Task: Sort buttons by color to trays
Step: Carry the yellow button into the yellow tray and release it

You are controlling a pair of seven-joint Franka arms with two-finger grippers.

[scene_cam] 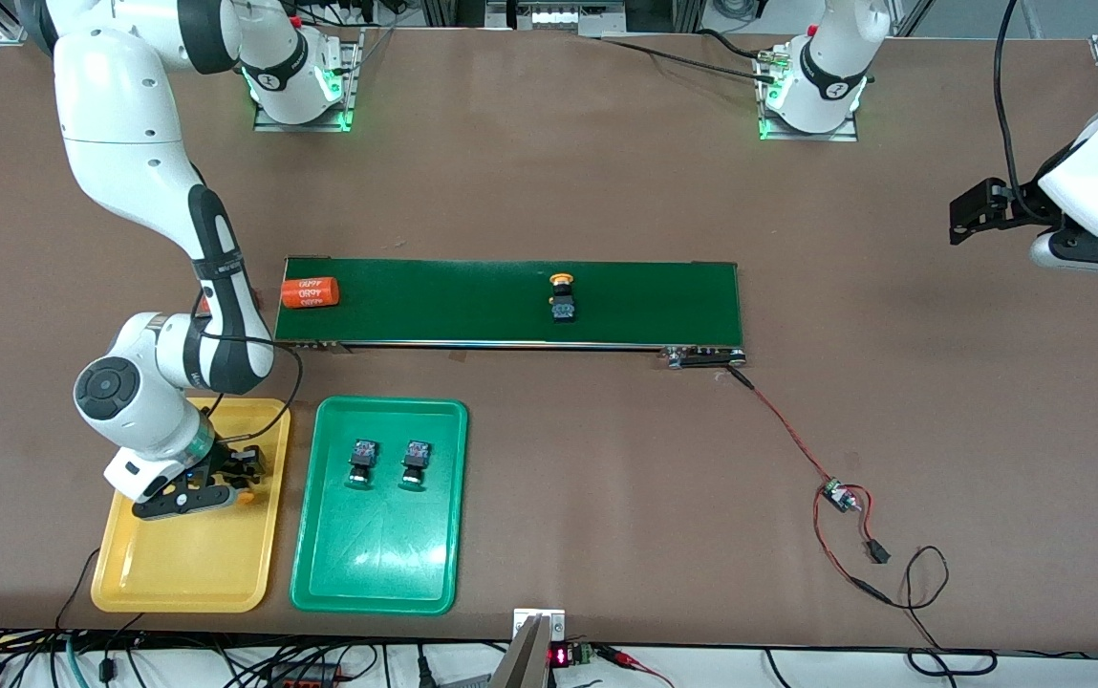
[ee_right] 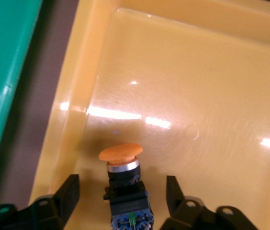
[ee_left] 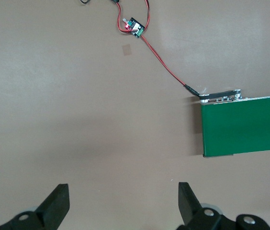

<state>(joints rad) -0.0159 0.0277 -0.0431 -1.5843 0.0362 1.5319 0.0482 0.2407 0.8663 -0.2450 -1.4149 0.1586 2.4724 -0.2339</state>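
**A:** ok so where's the right gripper (scene_cam: 224,483) sitting?

**B:** Down in the yellow tray (scene_cam: 187,573), toward the end of it nearest the belt. In the right wrist view its fingers (ee_right: 67,194) stand apart with an orange-capped button (ee_right: 123,187) lying between them. There's a visible gap on each side of the button body, so the pads aren't touching it. The button lies on its side on the tray floor, cap pointing away from the wrist.

**A:** so not gripped?

**B:** Nope, jaws are spread and the button rests on the tray.

**A:** and the green ones?

**B:** Both green-capped buttons (scene_cam: 361,462) (scene_cam: 415,462) lie side by side in the green tray (scene_cam: 376,583), in the half nearer the belt, caps pointing toward the front camera. That tray sits just beside the yellow one, on the side toward the left arm's end of the table.

**A:** anything on the belt?

**B:** Yeah, a second orange-capped button (scene_cam: 562,295) around the middle of the belt (scene_cam: 663,301), plus an orange cylinder (scene_cam: 311,291) with white print at the belt's end toward the right arm.

**A:** left gripper?

**B:** The left gripper (ee_left: 123,203) waits up in the air over bare table (scene_cam: 893,287), off the belt's end at the left arm's side. Fingers (ee_left: 57,203) wide apart, nothing between them. Its wrist view catches the belt corner and a small board (ee_left: 135,26) on red wires.
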